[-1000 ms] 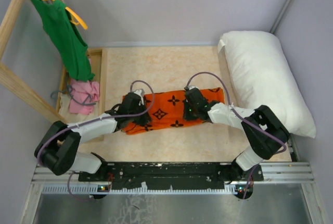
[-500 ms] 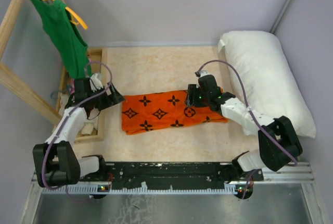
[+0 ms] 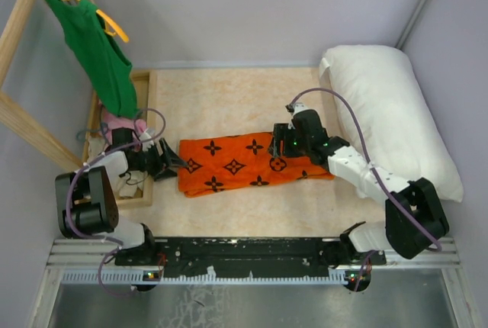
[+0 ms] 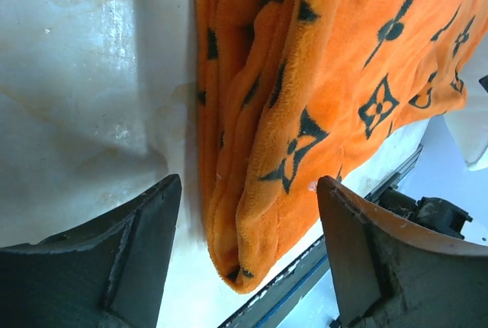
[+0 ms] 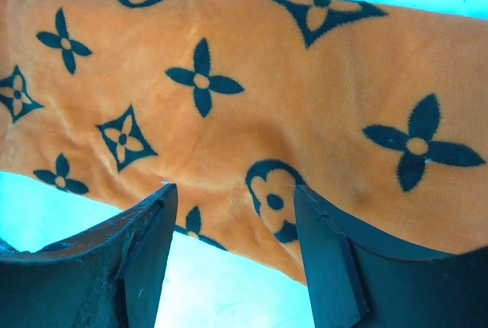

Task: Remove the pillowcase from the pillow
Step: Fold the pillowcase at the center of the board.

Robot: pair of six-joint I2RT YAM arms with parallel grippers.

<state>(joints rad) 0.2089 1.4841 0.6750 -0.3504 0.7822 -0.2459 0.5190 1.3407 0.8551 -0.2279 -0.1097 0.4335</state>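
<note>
The orange pillowcase (image 3: 244, 162) with black motifs lies folded flat at the middle of the table. The bare white pillow (image 3: 393, 114) rests along the right edge, apart from it. My left gripper (image 3: 169, 162) is open just off the pillowcase's left end. In the left wrist view the gripper (image 4: 248, 183) has the folded edge of the pillowcase (image 4: 320, 99) showing between its spread fingers (image 4: 99, 259), which do not touch it. My right gripper (image 3: 284, 145) hovers open over the right part. The right wrist view shows that gripper (image 5: 232, 191) above the pillowcase (image 5: 252, 91), holding nothing.
A green tank top (image 3: 99, 46) hangs on a yellow hanger from a wooden rack (image 3: 23, 122) at the far left. A pink cloth (image 3: 118, 126) lies in a wooden tray (image 3: 145, 114) below it. A metal rail (image 3: 252, 255) runs along the near edge.
Both grippers were shut on the pillowcase and have let go and opened. The left arm swung out left, then returned to the pillowcase's left end. The right gripper lifted slightly to the right.
</note>
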